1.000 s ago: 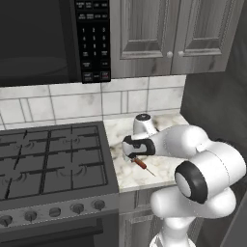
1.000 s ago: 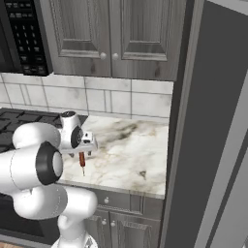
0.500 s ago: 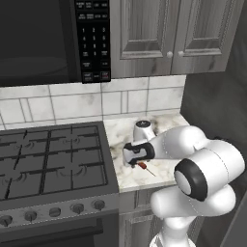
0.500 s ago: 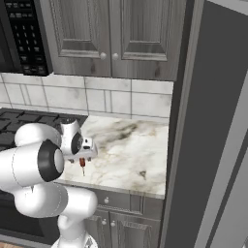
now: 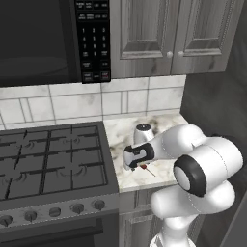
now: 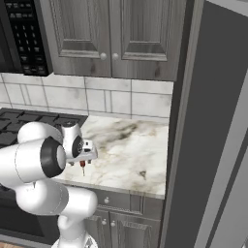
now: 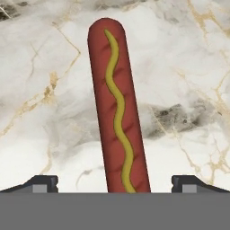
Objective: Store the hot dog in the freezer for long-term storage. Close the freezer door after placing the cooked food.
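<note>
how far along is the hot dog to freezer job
Nothing is finished: the hot dog lies on the marble counter. In hand: the open tool is low over it, fingers either side, not gripping. Left: grasp, carry to the freezer, put inside, close its door.

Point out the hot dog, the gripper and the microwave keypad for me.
hot dog [image 7: 117, 112]: hand view, middle of its red body, on the mustard line.
gripper [image 7: 115, 182]: hand view, midway between its open fingertips.
microwave keypad [image 5: 92, 41]: left base view, centre of the button panel.
</note>
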Robot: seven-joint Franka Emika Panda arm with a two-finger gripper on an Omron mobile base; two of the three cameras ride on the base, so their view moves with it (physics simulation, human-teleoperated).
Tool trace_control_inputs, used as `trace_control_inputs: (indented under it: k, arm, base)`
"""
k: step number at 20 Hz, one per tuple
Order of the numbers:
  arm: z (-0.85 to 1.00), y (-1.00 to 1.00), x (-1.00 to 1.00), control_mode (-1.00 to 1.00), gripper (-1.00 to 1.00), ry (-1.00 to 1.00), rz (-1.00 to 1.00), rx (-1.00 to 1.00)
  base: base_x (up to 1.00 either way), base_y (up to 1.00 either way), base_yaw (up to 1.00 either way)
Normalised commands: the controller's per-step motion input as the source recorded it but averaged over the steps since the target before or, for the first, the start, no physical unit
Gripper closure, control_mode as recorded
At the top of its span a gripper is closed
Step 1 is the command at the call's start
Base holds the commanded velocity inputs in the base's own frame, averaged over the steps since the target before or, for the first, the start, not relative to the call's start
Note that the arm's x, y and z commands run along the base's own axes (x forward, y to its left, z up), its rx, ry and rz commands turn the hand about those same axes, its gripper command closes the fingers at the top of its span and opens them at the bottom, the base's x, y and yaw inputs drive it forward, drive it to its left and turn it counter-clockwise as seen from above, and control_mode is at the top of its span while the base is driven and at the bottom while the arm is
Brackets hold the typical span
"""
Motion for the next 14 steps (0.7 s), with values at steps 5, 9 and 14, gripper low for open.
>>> trace_control_inputs:
  k: [5,9,14]
  arm:
    - [-0.21,-0.18,0.03,-1.0,-1.0,0.0,0.0,0.03]
    - [-0.13,0.0,0.0,-1.0,1.0,0.0,0.0,0.01]
    - [-0.02,0.0,0.0,-1.0,1.0,0.0,0.0,0.0]
  base:
    - [0.0,0.0,0.0]
    - [0.0,0.0,0.0]
    - [0.0,0.0,0.0]
